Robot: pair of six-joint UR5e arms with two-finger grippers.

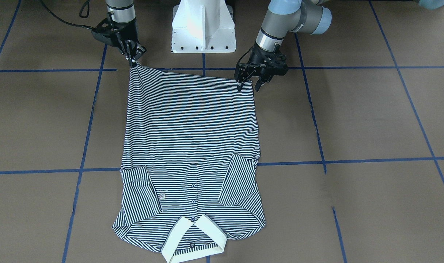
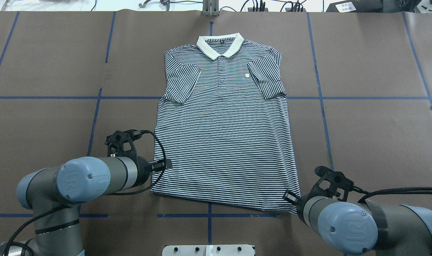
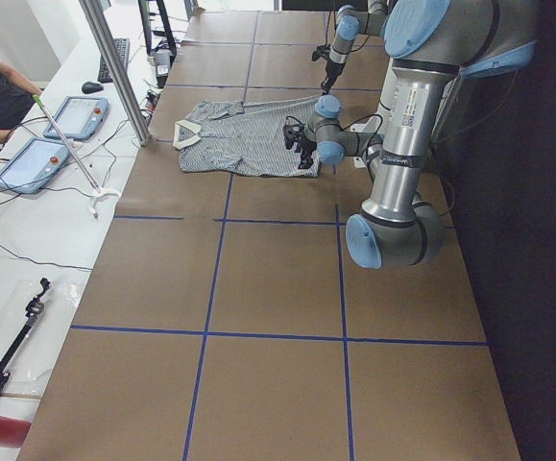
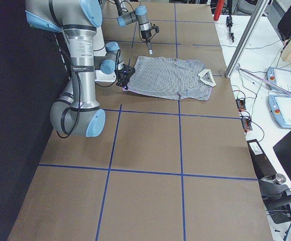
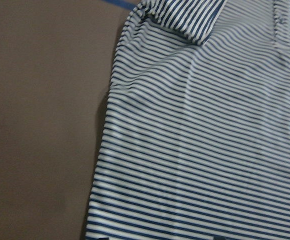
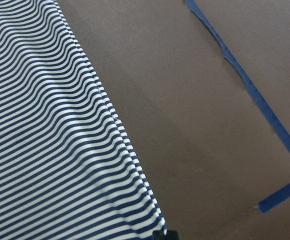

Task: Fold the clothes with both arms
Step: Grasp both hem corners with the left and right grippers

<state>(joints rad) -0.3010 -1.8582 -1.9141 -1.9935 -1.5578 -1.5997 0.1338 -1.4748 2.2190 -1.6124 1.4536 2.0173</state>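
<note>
The striped polo shirt (image 1: 192, 138) lies flat and face up on the brown table, sleeves folded in, cream collar (image 1: 192, 237) at the far side from the robot. It also shows in the overhead view (image 2: 223, 135). My left gripper (image 1: 249, 87) is open, low at the hem corner on its side, with its fingers either side of the corner; the overhead view (image 2: 162, 165) shows it at the hem's left end. My right gripper (image 1: 133, 63) is shut on the other hem corner, which is drawn up to a point; it also shows in the overhead view (image 2: 290, 195).
The white pedestal base (image 1: 203, 27) stands just behind the hem between the arms. Blue tape lines (image 1: 353, 160) grid the table. A side bench with tablets (image 3: 66, 115) and a metal post (image 3: 114, 67) runs along the far edge past the collar.
</note>
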